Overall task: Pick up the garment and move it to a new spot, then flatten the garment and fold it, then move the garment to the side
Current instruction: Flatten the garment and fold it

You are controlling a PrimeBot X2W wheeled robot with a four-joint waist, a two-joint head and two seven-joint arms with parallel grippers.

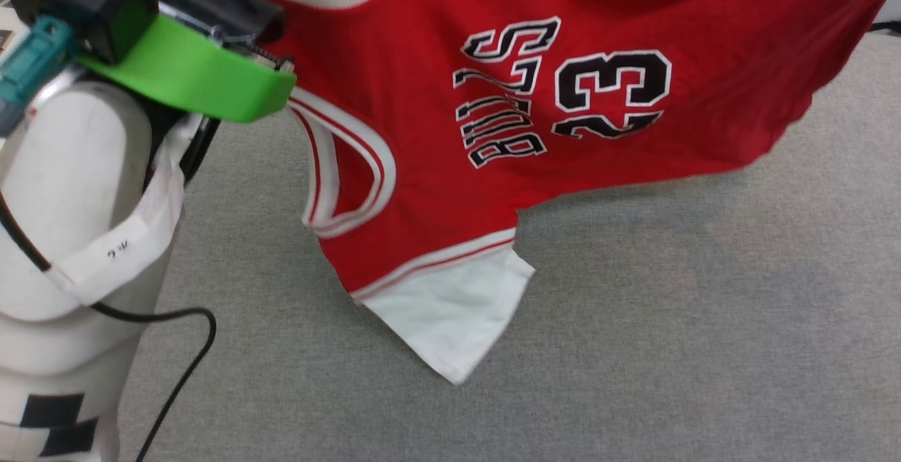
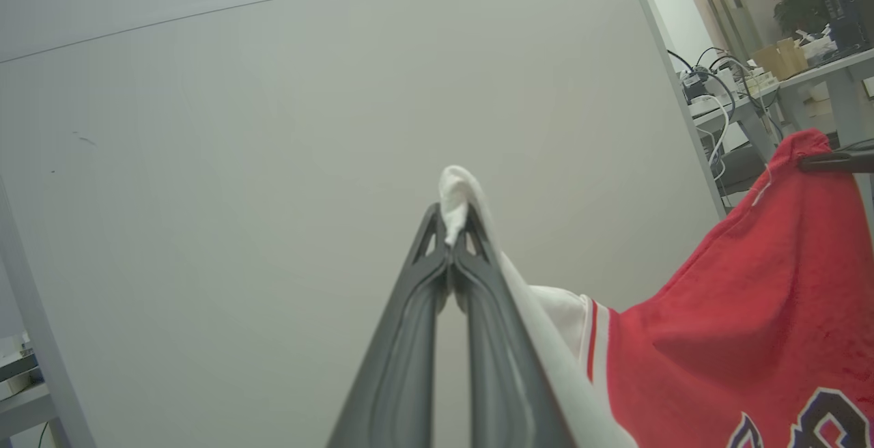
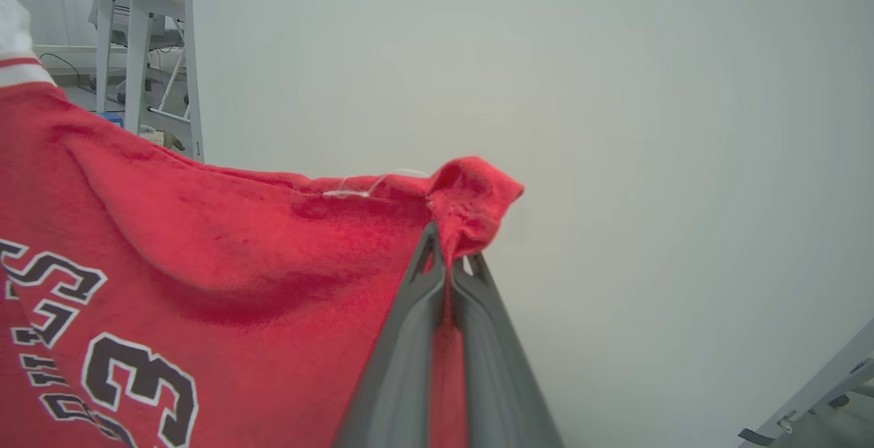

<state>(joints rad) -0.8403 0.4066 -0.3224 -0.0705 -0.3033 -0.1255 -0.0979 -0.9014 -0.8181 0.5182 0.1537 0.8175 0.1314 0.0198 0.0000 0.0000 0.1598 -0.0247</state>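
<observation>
Pinching white garment (image 2: 737, 325) sleeve: left claw (image 2: 453, 222).

The left gripper (image 2: 452, 229) and right gripper (image 3: 450, 257) each stand mid-frame in their own wrist view, fingers pressed together on the garment (image 2: 751, 311); a pale forearm (image 1: 70, 166) sits lower left in the head view.

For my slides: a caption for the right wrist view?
Right gripper shut on a red corner of the jersey, held up before a pale wall.
</observation>
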